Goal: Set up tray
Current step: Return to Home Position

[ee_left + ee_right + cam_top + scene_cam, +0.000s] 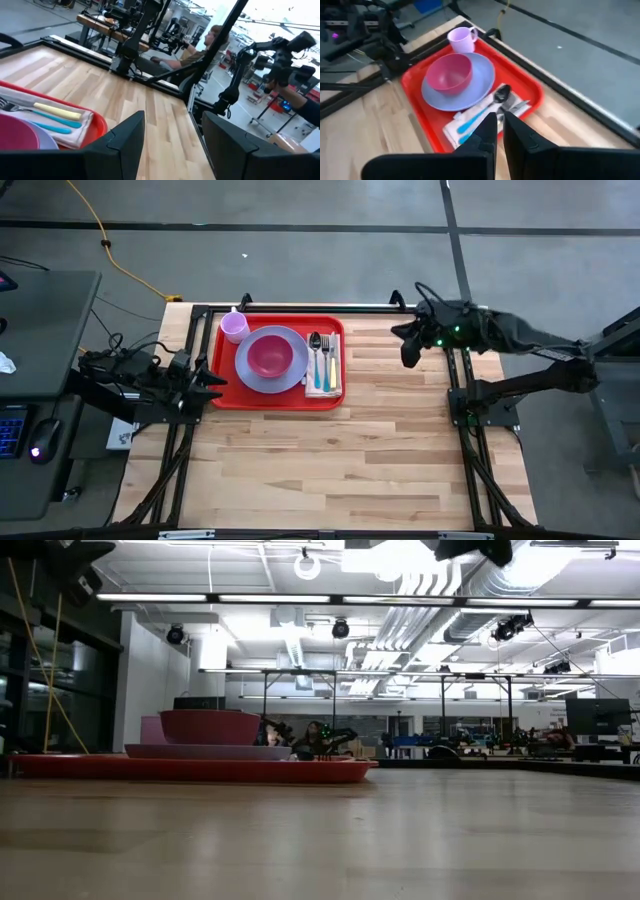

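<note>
The red tray (224, 394) lies flat on the far left part of the wooden table, also in the right wrist view (414, 96). On it sit a lavender plate (297, 375) carrying a pink bowl (270, 356), a lavender cup (235, 327) at the far left corner, and a white napkin (322, 387) with a spoon, fork and knife laid on it. My left gripper (210, 385) is open beside the tray's left edge, touching nothing (172, 145). My right gripper (408, 355) is shut and hangs in the air to the right of the tray (500, 127).
Bare wood fills the table's near half and right side (380, 460). Black frame rails run along the table's edges (465, 410). Beyond the right edge, the left wrist view shows a person seated at a bench (200, 47). A desk with a keyboard and mouse stands left of the table (40, 430).
</note>
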Tool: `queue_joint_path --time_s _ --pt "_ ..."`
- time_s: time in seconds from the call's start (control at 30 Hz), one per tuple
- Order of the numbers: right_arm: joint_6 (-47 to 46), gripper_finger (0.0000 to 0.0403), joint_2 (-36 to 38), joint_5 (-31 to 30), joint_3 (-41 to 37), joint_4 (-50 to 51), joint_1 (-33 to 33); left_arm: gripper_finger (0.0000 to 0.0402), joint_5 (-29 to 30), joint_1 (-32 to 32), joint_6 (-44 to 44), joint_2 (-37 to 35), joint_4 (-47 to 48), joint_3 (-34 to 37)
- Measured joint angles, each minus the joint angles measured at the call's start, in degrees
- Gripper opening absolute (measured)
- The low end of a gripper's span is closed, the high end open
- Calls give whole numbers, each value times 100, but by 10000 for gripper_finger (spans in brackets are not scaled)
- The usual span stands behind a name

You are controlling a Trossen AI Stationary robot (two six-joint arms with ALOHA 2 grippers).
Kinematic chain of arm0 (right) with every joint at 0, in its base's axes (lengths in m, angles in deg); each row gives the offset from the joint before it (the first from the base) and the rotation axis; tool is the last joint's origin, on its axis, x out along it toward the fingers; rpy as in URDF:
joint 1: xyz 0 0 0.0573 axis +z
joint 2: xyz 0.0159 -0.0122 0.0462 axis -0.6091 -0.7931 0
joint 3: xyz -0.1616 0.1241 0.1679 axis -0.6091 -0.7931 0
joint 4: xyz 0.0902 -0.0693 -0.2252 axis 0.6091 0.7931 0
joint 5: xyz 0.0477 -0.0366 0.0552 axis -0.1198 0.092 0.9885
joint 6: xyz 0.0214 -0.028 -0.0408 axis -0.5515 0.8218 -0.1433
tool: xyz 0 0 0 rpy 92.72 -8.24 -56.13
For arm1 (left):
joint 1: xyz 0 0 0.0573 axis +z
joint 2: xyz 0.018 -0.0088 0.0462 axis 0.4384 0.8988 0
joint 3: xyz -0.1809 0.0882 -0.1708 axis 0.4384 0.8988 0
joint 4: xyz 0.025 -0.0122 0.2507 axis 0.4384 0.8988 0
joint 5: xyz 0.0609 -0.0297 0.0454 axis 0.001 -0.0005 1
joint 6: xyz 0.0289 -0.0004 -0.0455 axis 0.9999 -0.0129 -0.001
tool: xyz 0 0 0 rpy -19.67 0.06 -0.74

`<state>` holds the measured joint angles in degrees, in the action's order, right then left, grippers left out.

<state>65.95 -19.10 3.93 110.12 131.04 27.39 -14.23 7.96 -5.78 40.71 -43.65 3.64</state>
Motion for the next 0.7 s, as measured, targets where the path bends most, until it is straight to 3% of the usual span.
queue_joint_path --time_s 0.23,0.4,0.7 --pt "-394 8 1042 452 -2245 -2148 149 227 0 1 258 0 -11 16" --pt "-796 3 1831 457 -3615 -3133 232 227 4 0 544 1 -45 24" --pt "-974 7 3167 501 -5358 -4601 537 227 118 1 1056 -1 -708 439"
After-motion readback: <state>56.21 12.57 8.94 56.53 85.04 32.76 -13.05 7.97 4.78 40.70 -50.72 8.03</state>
